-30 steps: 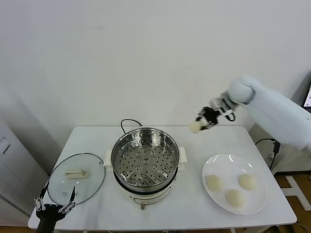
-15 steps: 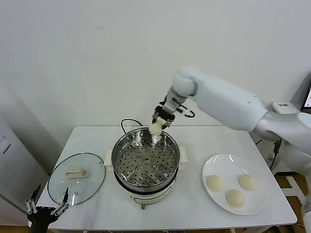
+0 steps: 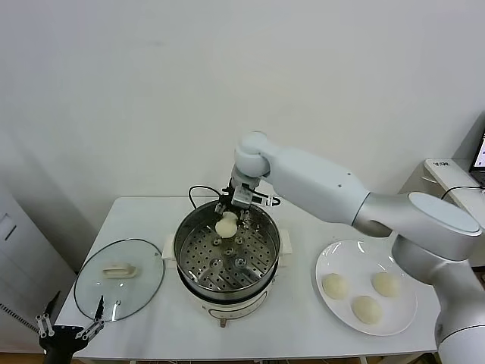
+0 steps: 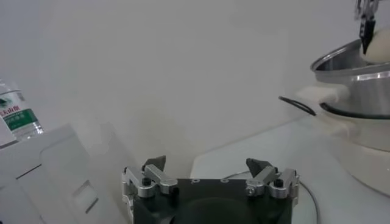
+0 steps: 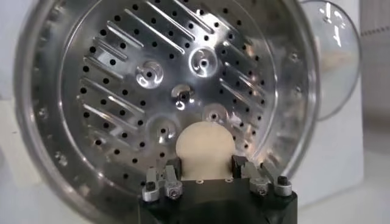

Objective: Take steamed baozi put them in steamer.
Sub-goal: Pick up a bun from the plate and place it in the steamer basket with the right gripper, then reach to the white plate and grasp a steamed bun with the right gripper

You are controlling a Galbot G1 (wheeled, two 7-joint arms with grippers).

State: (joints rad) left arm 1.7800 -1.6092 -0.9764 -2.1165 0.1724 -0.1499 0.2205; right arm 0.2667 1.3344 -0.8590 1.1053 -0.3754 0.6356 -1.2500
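While your right end effector hangs over the steamer, its fingers flank one steamed baozi; whether they grip, you cannot tell. Your left end effector waits wide open by the glass lid.

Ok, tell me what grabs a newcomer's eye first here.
The right gripper reaching over the shiny steel steamer at the table's centre, a cream-white baozi between its fingers above the perforated tray. Next, three more baozi on the white plate to the right.
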